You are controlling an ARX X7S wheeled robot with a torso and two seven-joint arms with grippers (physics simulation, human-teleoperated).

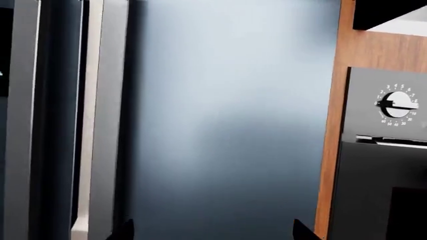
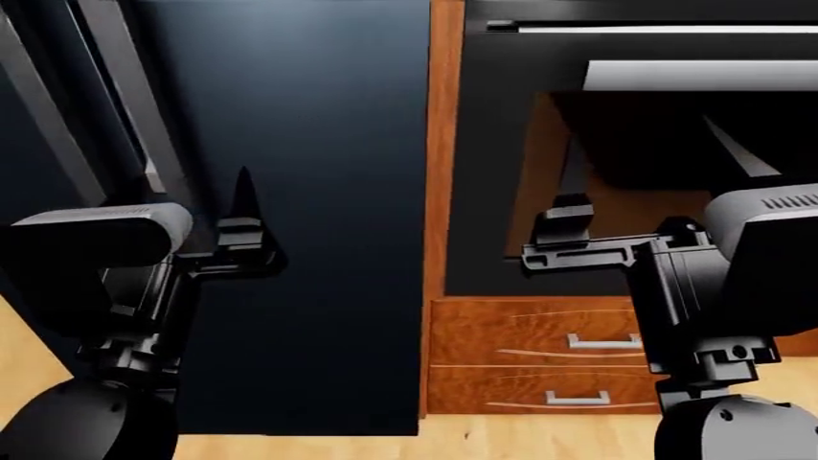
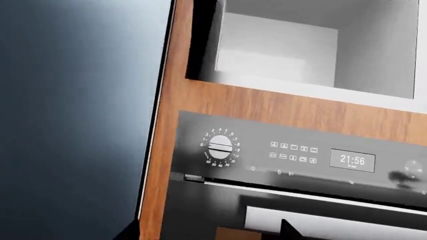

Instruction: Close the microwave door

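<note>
The microwave shows mainly in the right wrist view, as a pale open cavity set in the wood cabinet above the oven. Its door is partly in view, swung open at the left. My right gripper is open, with its two dark fingertips far apart and nothing between them. It hangs in front of the oven, below the microwave. My left gripper is open too and empty. It faces the dark fridge panel from close up.
A built-in oven with a dial, buttons and a clock sits under the microwave, its handle above a dark glass door. A wood strip separates it from the fridge. Two drawers sit below, above the wood floor.
</note>
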